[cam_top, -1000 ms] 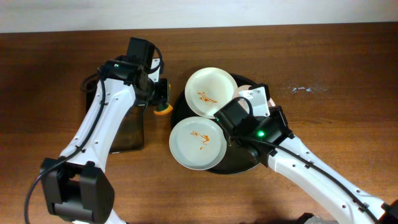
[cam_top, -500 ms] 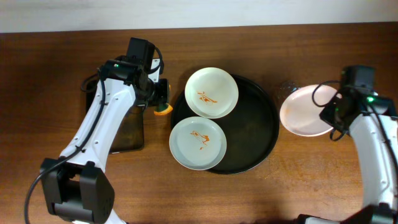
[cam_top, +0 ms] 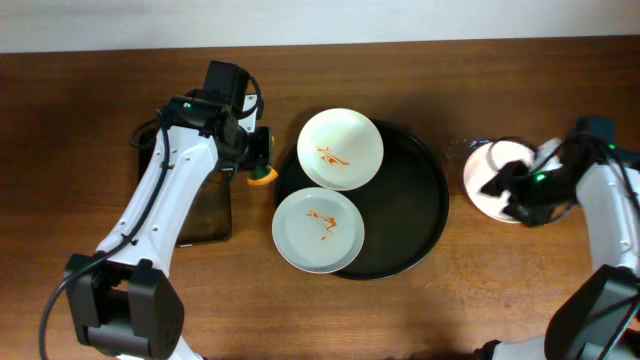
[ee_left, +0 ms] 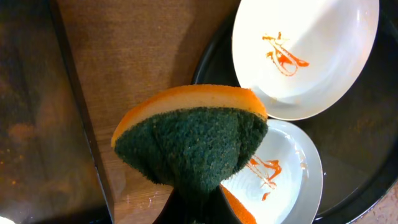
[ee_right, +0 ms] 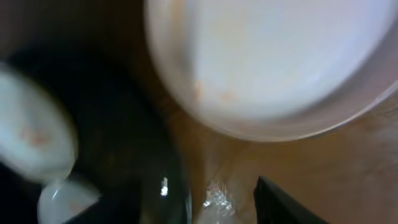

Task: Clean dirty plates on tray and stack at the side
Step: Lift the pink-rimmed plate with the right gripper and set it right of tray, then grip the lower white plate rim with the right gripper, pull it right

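1. We take the table first. It is brown wood with a visible grain and fills nearly the whole overhead view. A pale strip of the room runs along the top edge of the frame; we cannot tell what it is.
2. The left arm crosses the left half of the frame and the right arm enters at the right edge. Both have white links and black joints.
3. The tray, round and black with a raised rim, lies at the centre of the frame. Its right half is bare.
4. A dark rectangular tray lies at centre left, partly under the left arm.
5. The upper plate sits over the tray's upper-left rim. It carries an orange-red smear.
6. The lower plate, faintly bluish, overhangs the tray's lower-left rim. It is also smeared, and lies just beside the upper plate.
7. The third plate lies on the wood at centre right, off the tray and apart from its rim. The right wrist view shows its inside without any clear smear, though that view is blurred.
8. The right gripper lies over the third plate. Its jaws stand about half open.
9. The left gripper has its jaws pinched on the sponge, orange with a dark green scouring face, just left of the tray's rim.
10. A pale speckled mark shows on the wood beside the third plate.
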